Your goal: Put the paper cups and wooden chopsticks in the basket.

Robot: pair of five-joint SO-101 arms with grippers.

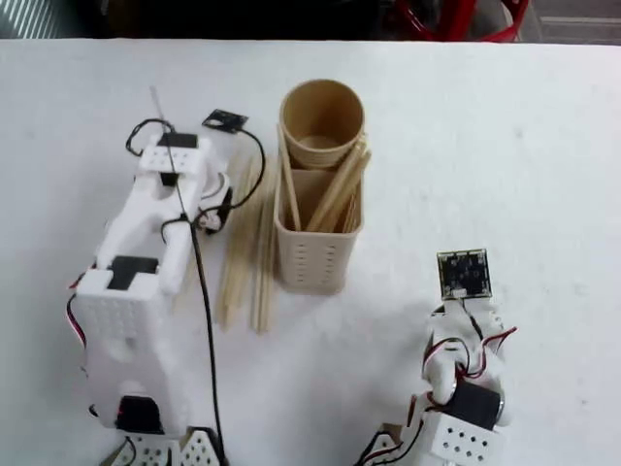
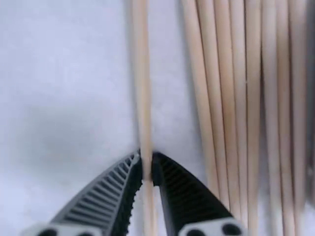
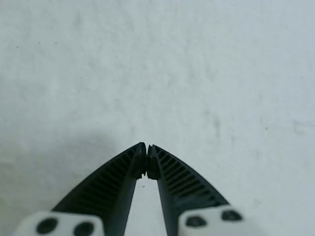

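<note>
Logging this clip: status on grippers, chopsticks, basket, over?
Left gripper shut on one chopstick. Right gripper shut, empty. Cups and some chopsticks in basket; loose chopsticks beside it. Nothing blocking.

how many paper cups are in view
1 for sure: a paper cup sits at the far end of the basket. A rim-like band below it may be a second cup nested under it.

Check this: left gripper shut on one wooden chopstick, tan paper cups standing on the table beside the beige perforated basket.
Not beside it: the high view shows the tan paper cups inside the beige perforated basket. Left gripper does grip one wooden chopstick.
</note>
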